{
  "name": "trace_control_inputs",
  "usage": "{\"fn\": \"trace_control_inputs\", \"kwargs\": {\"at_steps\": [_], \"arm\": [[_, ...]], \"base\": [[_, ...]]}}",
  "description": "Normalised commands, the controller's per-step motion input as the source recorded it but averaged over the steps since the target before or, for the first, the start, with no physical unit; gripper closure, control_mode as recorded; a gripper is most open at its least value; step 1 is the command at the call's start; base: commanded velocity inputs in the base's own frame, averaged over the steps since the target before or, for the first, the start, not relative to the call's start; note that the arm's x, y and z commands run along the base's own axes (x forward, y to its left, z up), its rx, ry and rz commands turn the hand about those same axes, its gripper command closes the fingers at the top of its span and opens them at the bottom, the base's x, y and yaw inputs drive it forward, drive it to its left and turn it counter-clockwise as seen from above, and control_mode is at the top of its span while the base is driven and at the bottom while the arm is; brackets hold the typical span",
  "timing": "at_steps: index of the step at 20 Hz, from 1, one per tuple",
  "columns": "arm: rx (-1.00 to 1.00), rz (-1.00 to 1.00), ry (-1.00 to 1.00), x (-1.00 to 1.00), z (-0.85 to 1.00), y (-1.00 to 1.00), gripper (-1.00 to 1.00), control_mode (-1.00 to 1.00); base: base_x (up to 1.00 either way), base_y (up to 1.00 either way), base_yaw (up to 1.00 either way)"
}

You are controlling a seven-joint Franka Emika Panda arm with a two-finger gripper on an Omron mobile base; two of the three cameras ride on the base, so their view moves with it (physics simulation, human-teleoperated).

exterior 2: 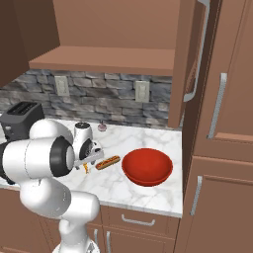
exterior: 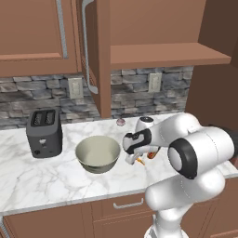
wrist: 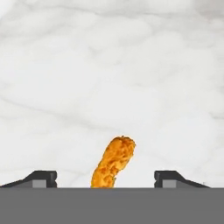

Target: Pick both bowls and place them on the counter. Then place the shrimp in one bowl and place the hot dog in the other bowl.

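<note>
The grey-beige bowl [exterior: 97, 153] stands upright on the marble counter [exterior: 37, 181], and the red bowl [exterior 2: 147, 167] sits on the same counter further right. Both bowls look empty. The hot dog [exterior 2: 107, 162] lies on the marble just left of the red bowl. The orange shrimp [wrist: 113, 162] lies flat on the marble between the bowls and shows again as the shrimp [exterior 2: 86, 169] beside the hand. My gripper [wrist: 105, 179] is lowered over it, open, with one fingertip [wrist: 41, 177] well clear on each side and neither touching the shrimp.
A dark toaster [exterior: 44, 132] stands at the left of the counter. A small pinkish bulb [exterior: 121, 122] lies near the stone backsplash. An open cabinet door [exterior: 90, 46] hangs above the counter, beside an open shelf [exterior: 162, 56]. Tall cabinets [exterior 2: 222, 123] close off the right end.
</note>
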Motion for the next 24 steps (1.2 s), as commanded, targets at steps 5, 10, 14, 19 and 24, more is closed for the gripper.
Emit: {"fn": "trace_control_inputs", "kwargs": {"at_steps": [5, 10, 14, 19, 24], "arm": [[0.00, 0.03, 0.00, 0.04, -0.17, 0.00, 1.00, -1.00], [0.00, 0.00, 0.00, -0.08, -0.14, 0.05, 1.00, -1.00], [-0.01, 0.00, 0.00, -0.02, -0.12, 0.37, 1.00, -1.00], [0.00, 0.00, 0.00, -0.06, 0.00, 0.29, 1.00, -1.00], [0.00, -0.04, -0.01, -0.32, 0.62, -0.08, 1.00, -1.00]], "base": [[0.00, 0.00, 0.00], [0.00, 0.00, 0.00], [0.00, 0.00, 0.00], [0.00, 0.00, 0.00], [0.00, 0.00, 0.00]]}}
